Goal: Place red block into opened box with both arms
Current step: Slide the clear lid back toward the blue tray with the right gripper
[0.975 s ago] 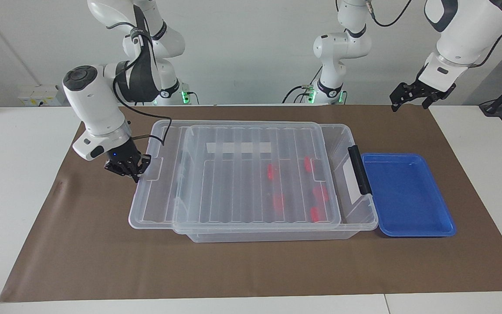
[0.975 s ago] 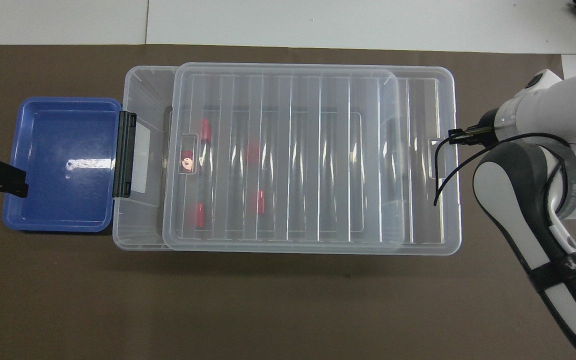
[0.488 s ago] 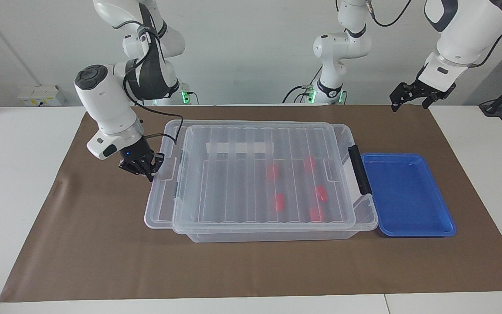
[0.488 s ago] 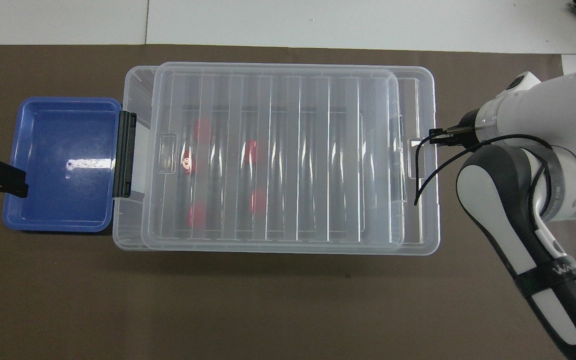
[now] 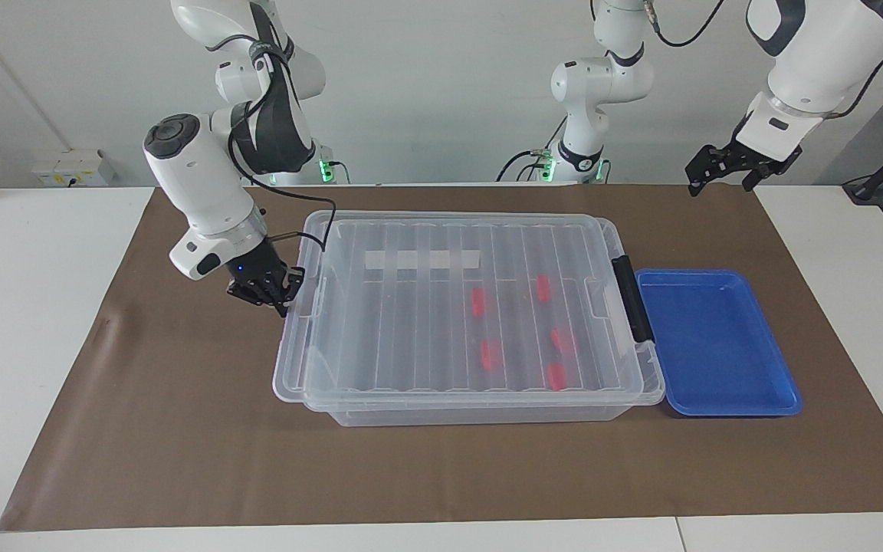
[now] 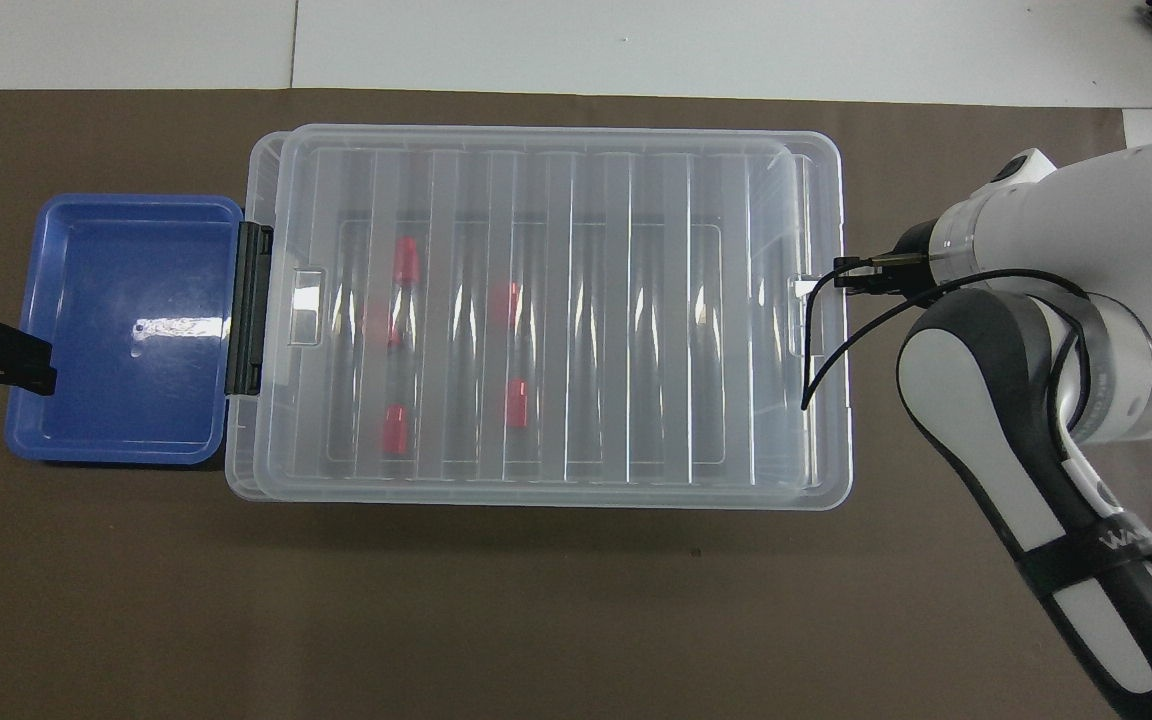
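A: Why is the right end effector (image 5: 279,294) set against the end of the lid (image 5: 441,307) toward the right arm's end of the counter (image 5: 43,322)?

B: Its fingertips are closed together at the lid's end tab; from this contact the lid is judged to be pushed along the box (image 5: 480,414), over which it now lies almost squarely. Whether the tab is pinched or merely pressed cannot be told.

A: Where are the red blocks (image 5: 490,354) found?

B: Five are seen through the ribbed lid, lying on the box floor toward the end with the black clip handle (image 5: 633,299). All are thus inside, so placement is judged complete and covering is the step in hand.

A: Why is the left end effector (image 5: 729,170) kept away?

B: It is held wide and empty in the air above the brown mat (image 5: 181,460), near the blue tray (image 5: 717,399); the arm waits, presumably so that the lid's path is left unobstructed.
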You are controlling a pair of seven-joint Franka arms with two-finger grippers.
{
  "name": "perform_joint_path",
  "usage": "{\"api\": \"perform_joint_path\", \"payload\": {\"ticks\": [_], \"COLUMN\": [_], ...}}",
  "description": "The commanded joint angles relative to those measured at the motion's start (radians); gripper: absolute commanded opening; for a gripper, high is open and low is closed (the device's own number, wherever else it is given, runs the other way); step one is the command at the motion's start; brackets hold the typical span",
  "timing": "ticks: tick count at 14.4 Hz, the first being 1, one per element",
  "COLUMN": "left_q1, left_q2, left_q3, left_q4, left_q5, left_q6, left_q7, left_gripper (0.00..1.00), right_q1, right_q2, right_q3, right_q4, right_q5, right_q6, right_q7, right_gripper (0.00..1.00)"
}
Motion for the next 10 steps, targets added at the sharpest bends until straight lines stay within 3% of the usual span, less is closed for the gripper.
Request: {"api": "perform_joint_path", "payload": {"ticks": [1,10], "left_q1": [0.009,0.009], "left_q2": [-0.012,-0.012], "left_q3": [-0.003,-0.003], "left_q4": [0.001,0.001], "left_q5": [-0.013,-0.013], "left_q6": [-0.018,-0.018], "left_q7": [0.005,0.005], "left_gripper": [1.00,1.00], "right_q1": [0.004,0.004], "right_q2": [0.003,0.003], "right_q3": [0.004,0.004], "right_q4": [-0.013,-0.013], "right_q5": [0.036,0.036], "right_q6": [0.030,0.030], "right_q7": [0.004,-0.004], "right_gripper": [0.00,0.00]}}
